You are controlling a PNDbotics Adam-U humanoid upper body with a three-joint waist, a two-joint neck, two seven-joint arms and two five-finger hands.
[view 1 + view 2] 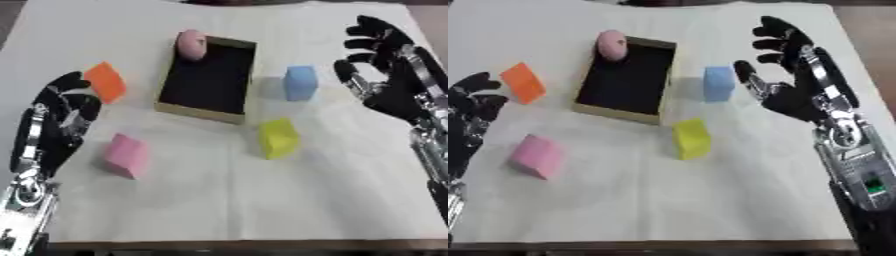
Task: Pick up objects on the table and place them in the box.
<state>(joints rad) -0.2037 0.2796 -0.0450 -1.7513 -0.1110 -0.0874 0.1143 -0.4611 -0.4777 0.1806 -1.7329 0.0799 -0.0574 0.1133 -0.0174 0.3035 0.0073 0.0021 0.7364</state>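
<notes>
A shallow box (pixel 208 111) with a black inside and tan walls lies in the middle of the white sheet. A pink rounded object (pixel 191 44) rests at its far left corner, leaning on the rim. Around the box lie an orange block (pixel 106 82) to the left, a pink block (pixel 127 155) at the near left, a yellow block (pixel 278 138) near its front right corner, and a blue block (pixel 300 82) to its right. My left hand (pixel 63 110) stays open just left of the orange block. My right hand (pixel 794 92) hovers open just right of the blue block, holding nothing.
The white sheet (pixel 227 200) covers the table, and its near half bears nothing but the blocks. A brown table edge (pixel 262 245) runs along the bottom.
</notes>
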